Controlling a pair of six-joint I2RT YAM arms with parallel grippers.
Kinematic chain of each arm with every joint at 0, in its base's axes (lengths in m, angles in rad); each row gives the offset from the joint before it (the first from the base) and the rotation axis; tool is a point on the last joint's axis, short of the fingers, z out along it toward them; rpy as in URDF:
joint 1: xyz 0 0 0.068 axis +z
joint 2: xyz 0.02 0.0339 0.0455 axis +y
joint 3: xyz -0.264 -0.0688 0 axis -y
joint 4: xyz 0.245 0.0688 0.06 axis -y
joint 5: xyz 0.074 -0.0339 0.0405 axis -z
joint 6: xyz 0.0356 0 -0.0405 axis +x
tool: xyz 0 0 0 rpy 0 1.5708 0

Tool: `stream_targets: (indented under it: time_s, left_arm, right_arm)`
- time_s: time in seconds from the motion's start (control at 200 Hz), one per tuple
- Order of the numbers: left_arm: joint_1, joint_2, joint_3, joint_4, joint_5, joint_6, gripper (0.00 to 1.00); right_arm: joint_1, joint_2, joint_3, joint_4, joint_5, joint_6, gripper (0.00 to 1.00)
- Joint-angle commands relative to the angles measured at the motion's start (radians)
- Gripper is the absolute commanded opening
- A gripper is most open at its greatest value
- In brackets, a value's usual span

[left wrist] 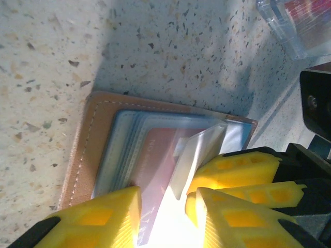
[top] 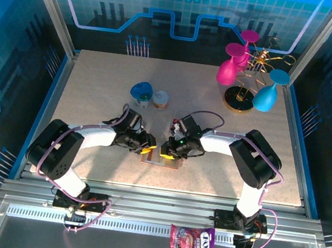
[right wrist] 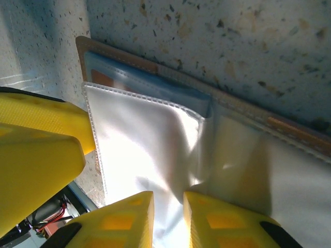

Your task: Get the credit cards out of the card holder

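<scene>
The card holder [top: 161, 161] lies open on the counter [top: 98, 78] between both arms. The right pincer [right wrist: 168, 201] is partly open over its clear sleeve. The left pincer [left wrist: 166, 206] straddles the sleeved reddish credit card [left wrist: 158, 155]; I cannot tell whether it grips.

Top view: bright, evenly lit, sharp; soft shadows on the table [top: 98, 78] at lower centre. Left wrist view: blown-out glare bottom centre, broad shadow across top. Right wrist view: white glare centre, foreground blurred

Stitched brown leather card holder [left wrist: 83, 150], glossy clear plastic sleeves [right wrist: 150, 144], speckled table [left wrist: 155, 46]
</scene>
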State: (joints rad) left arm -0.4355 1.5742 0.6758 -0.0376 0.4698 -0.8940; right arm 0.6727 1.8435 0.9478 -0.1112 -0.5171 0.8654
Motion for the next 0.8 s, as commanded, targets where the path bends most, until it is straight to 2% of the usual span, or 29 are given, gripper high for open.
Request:
stream_targets:
  time_s: [0.0,0.325,0.795]
  left_arm:
    - [-0.009,0.007,-0.016,0.021,0.033,-0.018,0.32]
    - [-0.019,-0.011,0.004,0.013,0.044,-0.023,0.28]
    - [-0.030,-0.040,0.042,-0.020,0.043,-0.027,0.31]
  right_arm:
    - [-0.010,-0.021,-0.021,-0.002,-0.008,0.013,0.24]
    - [-0.015,-0.050,-0.028,-0.002,-0.003,0.013,0.25]
    - [-0.057,-0.183,-0.020,-0.099,0.034,-0.018,0.29]
